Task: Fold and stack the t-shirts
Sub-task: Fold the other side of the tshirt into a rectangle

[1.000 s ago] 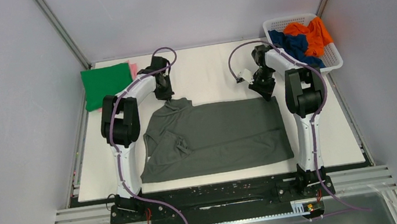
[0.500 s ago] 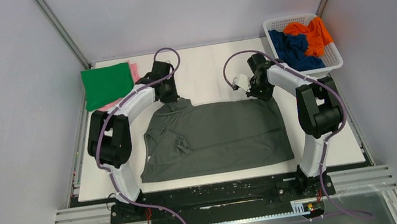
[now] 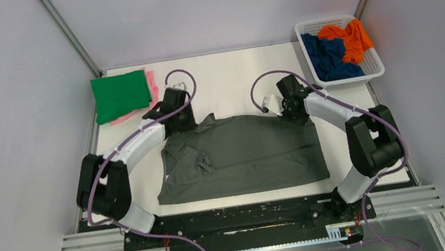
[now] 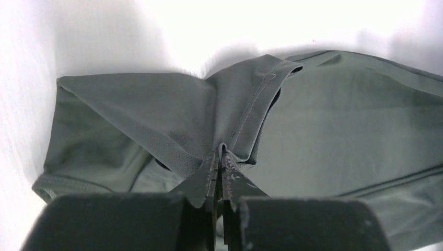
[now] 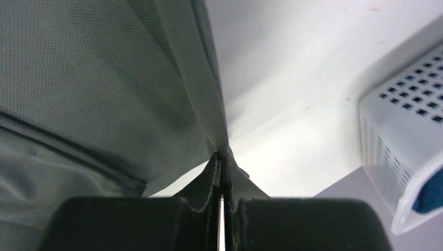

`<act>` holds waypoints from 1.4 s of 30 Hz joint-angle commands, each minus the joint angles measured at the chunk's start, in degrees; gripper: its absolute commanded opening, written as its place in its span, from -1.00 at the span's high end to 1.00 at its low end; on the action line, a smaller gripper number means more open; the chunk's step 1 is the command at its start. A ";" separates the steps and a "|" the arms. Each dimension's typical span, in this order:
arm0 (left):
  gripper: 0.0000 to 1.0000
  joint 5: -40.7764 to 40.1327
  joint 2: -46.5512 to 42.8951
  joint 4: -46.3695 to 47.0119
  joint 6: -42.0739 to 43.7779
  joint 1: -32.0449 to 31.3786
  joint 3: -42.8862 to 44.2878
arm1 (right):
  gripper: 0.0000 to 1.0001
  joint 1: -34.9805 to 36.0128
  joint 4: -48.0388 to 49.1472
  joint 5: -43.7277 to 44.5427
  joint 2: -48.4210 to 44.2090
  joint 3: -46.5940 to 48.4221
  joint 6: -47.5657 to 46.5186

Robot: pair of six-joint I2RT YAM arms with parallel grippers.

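Note:
The dark grey t-shirt (image 3: 244, 155) lies spread in the middle of the white table. My left gripper (image 3: 184, 122) is shut on its far left edge, by the collar and sleeve fold (image 4: 245, 115). My right gripper (image 3: 296, 110) is shut on its far right corner (image 5: 209, 130). Both pinched edges are lifted slightly off the table. The folded green t-shirt (image 3: 120, 95) lies on the pink t-shirt (image 3: 150, 84) at the far left. The orange t-shirt (image 3: 348, 39) and navy t-shirt (image 3: 327, 55) lie crumpled in the basket.
The white lattice basket (image 3: 374, 65) stands at the far right corner; its wall shows in the right wrist view (image 5: 402, 130). Grey enclosure walls stand on three sides. Bare white table (image 3: 226, 79) lies beyond the grey shirt.
Both arms have drawn back and risen; both grippers have moved toward me along the shirt's far edge and now pinch it. The collar end has shifted slightly right.

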 commanded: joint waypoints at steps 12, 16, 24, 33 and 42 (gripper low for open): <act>1.00 -5.06 -19.96 2.93 -7.21 -2.56 -14.70 | 1.00 4.18 1.70 9.16 -12.23 -8.09 11.19; 1.00 -6.60 -26.85 1.37 -10.92 -3.73 -19.65 | 1.00 4.28 1.82 9.35 -15.39 -9.75 13.91; 1.00 -7.65 -39.68 -2.16 -17.55 -6.69 -28.28 | 1.00 6.58 2.99 12.12 -18.14 -13.21 17.13; 0.91 -5.58 -44.88 -5.12 -22.83 -11.49 -35.37 | 0.81 7.82 5.52 13.32 -20.01 -18.74 22.20; 0.27 -8.29 -50.78 -15.39 -27.13 -15.83 -35.30 | -0.98 10.45 -0.44 17.58 -23.47 -19.84 31.70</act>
